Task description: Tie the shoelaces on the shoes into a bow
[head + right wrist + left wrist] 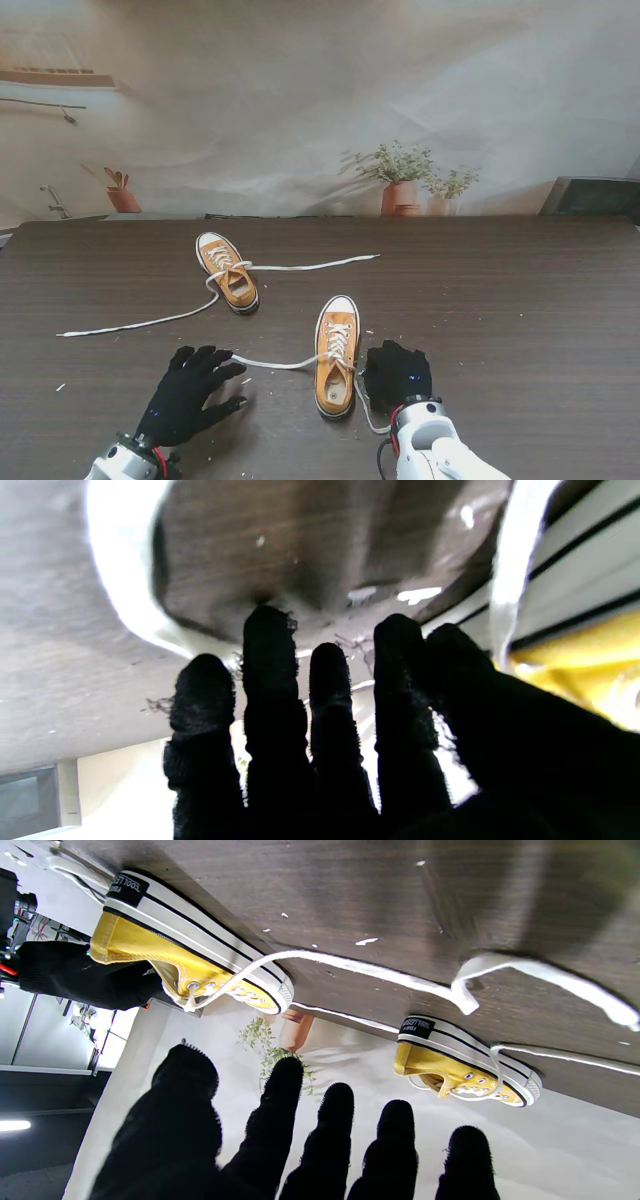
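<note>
Two yellow low-top sneakers with white laces lie on the dark wooden table (520,320). The near shoe (337,358) (190,965) (575,660) sits between my hands. Its left lace (272,364) (380,975) runs along the table to the fingertips of my left hand (190,393) (280,1130), which is open with fingers spread, holding nothing. My right hand (398,373) (325,740) rests just right of this shoe, fingers partly curled, gripping nothing; the right lace (368,412) (125,595) curls beside it. The far shoe (228,270) (465,1065) lies farther left.
The far shoe's laces trail long across the table, one to the left (130,323) and one to the right (312,266). Potted plants (402,180) stand beyond the table's far edge. Small white specks dot the tabletop.
</note>
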### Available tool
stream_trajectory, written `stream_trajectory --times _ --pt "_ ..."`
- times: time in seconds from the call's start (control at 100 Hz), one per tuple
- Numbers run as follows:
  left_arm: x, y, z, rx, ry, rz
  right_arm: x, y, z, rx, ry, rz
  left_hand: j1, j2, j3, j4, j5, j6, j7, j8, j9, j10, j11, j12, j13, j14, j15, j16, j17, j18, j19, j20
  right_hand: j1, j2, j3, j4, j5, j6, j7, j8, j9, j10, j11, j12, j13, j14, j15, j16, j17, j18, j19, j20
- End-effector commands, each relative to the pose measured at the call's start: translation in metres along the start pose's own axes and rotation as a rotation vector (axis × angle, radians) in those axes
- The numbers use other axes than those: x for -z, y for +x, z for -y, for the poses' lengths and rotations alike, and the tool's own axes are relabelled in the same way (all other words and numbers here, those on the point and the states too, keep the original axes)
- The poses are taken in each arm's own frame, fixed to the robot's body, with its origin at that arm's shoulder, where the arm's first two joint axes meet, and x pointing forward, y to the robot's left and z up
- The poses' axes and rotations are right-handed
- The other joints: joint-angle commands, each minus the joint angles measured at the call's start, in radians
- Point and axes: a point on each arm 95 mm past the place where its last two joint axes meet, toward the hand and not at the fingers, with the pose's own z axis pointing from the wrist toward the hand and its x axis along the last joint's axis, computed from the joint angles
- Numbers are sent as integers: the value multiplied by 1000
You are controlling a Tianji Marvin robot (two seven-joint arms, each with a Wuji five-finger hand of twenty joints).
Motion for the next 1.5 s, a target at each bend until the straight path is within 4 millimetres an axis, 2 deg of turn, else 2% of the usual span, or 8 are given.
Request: stream_trajectory --times 0.0,0.29,0.44,0.6,0.92,1.02,1.24,1.49 --pt "0 3 -1 6 -14 -3 8 -1 3 -17 -3 0 11 29 14 -24 21 -48 4 17 -11 -17 13 2 14 -1 3 10 1 1 -4 -4 39 22 2 -11 19 38 50 67 6 -1 18 -8 -25 -4 -79 -51 -11 -8 19 -10" --pt "-1 5 -3 13 -20 -11 15 -7 -12 -50 -94 -7 13 31 12 -25 23 -49 6 17 -12 -18 14 2 11 -4 10 9 2 2 -4 -4 11 -19 41 -8 35 89 78 126 19 -4 54 -17 -6 -4 -64 -51 9 -8 34 -8" --pt "-1 5 -3 12 -25 -12 17 -7 -7 -25 -72 -29 13 31 12 -25 23 -49 7 18 -12 -17 14 2 8 -2 14 8 1 2 -4 -4 -90 -107 85 -27 -99 0 -69 -58 -6 -3 27 -6 -25 4 -82 -59 -13 3 18 -18" --pt "0 5 -3 9 -22 -13 20 1 3 52 -31 -69 13 31 11 -25 23 -49 8 18 -11 -18 15 2 6 -3 19 8 2 1 -4 -4 -186 -110 82 127 -229 -27 -317 -22 -67 -19 22 5 -59 -17 -92 -56 -30 -20 7 -20" --pt "1 5 -3 11 -17 -18 6 10 11 118 -41 -82 13 32 11 -25 25 -49 9 18 -9 -19 16 2 2 -3 30 6 3 3 -4 -4 -183 -170 86 118 -181 -41 -272 -1 -39 -20 37 9 -29 -18 -86 -56 -1 -22 9 -22" --pt "1 5 -3 14 -13 -19 2 8 15 130 -28 -62 15 32 12 -25 26 -47 10 18 -9 -18 17 3 1 -4 34 6 3 2 -3 -4 -143 -178 64 -18 -123 -76 -182 -85 -17 -18 29 8 -13 -17 -86 -59 13 -16 12 -29" --pt "1 6 -4 14 -19 -22 -4 9 25 95 24 -27 14 32 11 -25 28 -49 11 18 -7 -18 17 3 -1 -2 42 4 4 3 -3 -4 -70 -122 88 -25 38 -97 -6 -150 43 -9 14 5 7 -2 -84 -58 18 0 15 -31" --pt "2 6 -3 15 -15 -21 -4 16 17 27 -3 -61 15 33 11 -25 29 -49 12 18 -7 -18 18 3 -5 -2 50 2 4 3 -3 -4 -6 -25 41 -21 25 27 67 81 20 -15 32 8 -11 -15 -75 -49 6 -18 23 -22"
